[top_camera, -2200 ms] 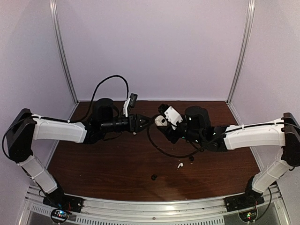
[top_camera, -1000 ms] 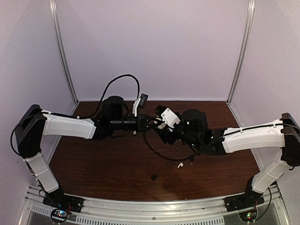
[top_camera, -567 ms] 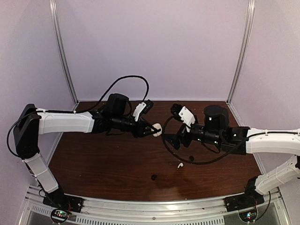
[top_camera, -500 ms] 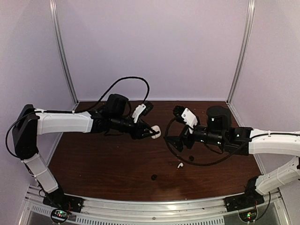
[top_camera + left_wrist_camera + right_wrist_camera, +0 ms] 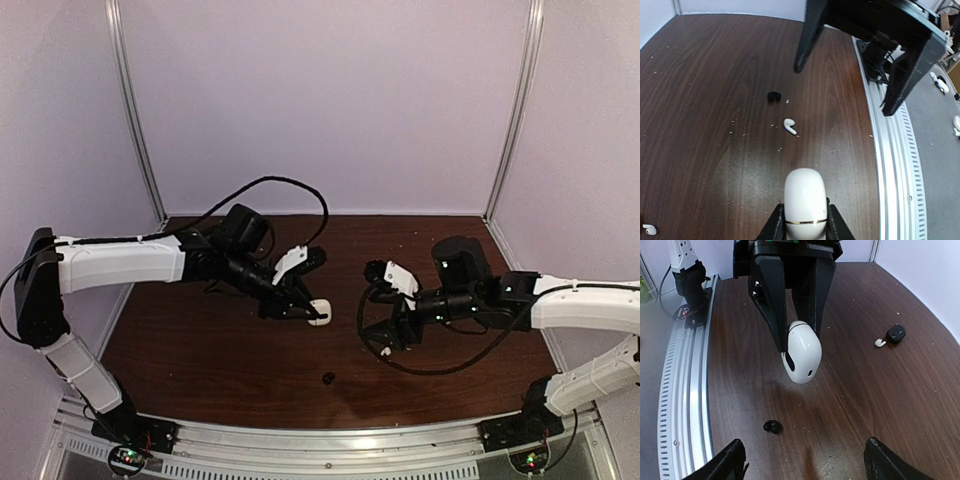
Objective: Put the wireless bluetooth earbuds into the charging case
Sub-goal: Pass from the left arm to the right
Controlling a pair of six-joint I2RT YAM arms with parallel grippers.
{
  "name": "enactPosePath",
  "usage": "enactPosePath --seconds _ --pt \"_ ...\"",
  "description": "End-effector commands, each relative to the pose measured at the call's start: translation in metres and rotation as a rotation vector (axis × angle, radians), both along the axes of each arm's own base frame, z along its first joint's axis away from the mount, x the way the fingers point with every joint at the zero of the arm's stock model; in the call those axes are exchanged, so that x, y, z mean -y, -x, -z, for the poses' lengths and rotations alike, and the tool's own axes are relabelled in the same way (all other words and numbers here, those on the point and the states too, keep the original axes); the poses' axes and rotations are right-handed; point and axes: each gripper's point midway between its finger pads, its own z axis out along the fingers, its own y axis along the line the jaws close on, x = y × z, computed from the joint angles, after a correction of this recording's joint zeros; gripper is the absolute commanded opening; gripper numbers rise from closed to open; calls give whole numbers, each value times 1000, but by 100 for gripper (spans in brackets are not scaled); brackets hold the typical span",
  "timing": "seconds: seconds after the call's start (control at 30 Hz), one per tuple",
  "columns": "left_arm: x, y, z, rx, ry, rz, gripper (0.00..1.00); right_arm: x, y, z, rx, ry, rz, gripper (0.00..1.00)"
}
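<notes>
The left gripper (image 5: 303,308) is squeezing the white case (image 5: 805,195), holding it up over the brown table (image 5: 200,350). A black earbud (image 5: 328,378) and a white earbud (image 5: 789,126) are lying loose on the table, near each other. The right gripper (image 5: 805,459) is hanging with fingers wide apart, holding nothing.

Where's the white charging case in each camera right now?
Top external: white charging case at centre, gripped in the left claw.
Left wrist: the case at bottom centre.
Right wrist: the case at centre, hanging from that claw.
Shared landmark: metal front rail, at the bottom, right side and left side respectively.
</notes>
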Motion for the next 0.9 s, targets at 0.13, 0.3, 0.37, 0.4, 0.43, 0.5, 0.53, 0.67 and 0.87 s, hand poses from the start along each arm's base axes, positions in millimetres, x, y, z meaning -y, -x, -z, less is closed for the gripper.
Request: enactPosePath --seconds 0.13,0.3,0.37,0.4,0.43,0.5,0.53,0.67,0.87 --pt "15 42 -30 37 88 232 0 -29 30 5 -157 -40 -216 76" --pt "22 51 -34 38 113 285 1 -40 37 -3 -175 -92 -263 68" --pt "25 52 -35 45 119 300 1 -44 39 -9 -190 -134 -275 65" --pt "26 53 -36 48 121 304 1 -47 40 -15 -189 -165 -283 63" --pt "27 53 -35 50 122 308 1 -48 41 -19 -192 -189 -287 61" --pt "28 54 -37 51 128 315 0 -50 41 -23 -196 -217 -294 60" --pt "29 55 -38 51 131 320 0 -52 41 -23 -199 -220 -297 59" --pt "31 56 -38 53 130 324 0 -57 43 -21 -220 -212 -318 56" --pt "33 56 -38 55 125 318 0 -59 44 -15 -232 -191 -321 49"
